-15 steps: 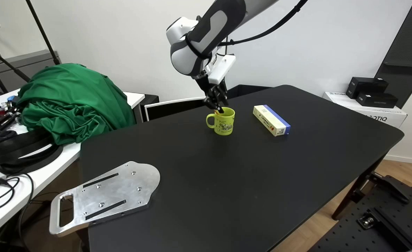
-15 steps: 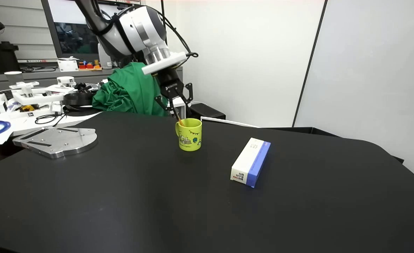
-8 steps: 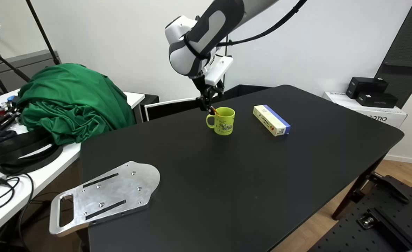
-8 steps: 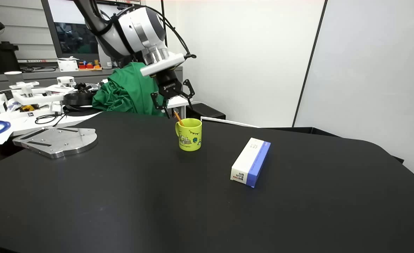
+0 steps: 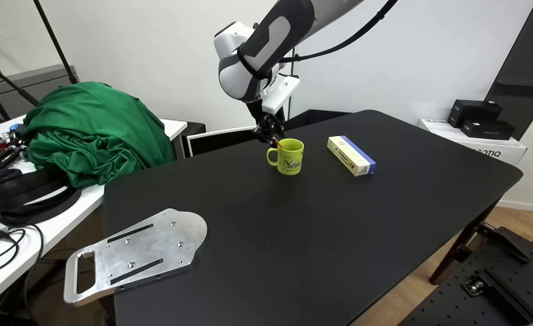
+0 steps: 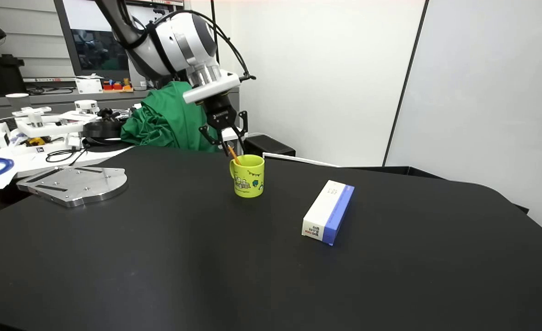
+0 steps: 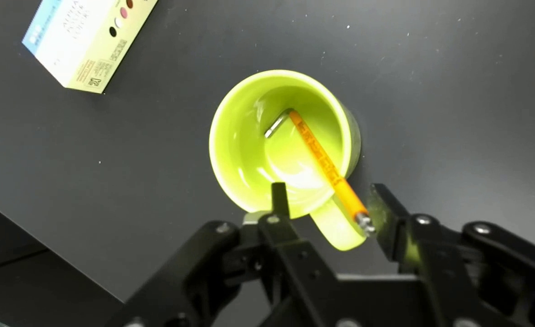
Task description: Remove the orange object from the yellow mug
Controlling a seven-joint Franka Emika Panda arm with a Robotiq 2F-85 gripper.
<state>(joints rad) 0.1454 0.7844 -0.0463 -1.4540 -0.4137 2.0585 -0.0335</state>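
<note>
Wrist view: the gripper (image 7: 329, 190) stands with its fingers (image 7: 280, 200) parted on either side of the projecting end of the orange stick (image 7: 324, 159), which leans inside the yellow mug (image 7: 231, 136) against the near-right rim above the handle (image 7: 338, 228), presumably because only that exposed end permits clamping.

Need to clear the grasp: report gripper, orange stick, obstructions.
Gripper open, nothing held. Orange stick leans in yellow mug, top end protruding. Box lies apart, apparently not blocking.
</note>
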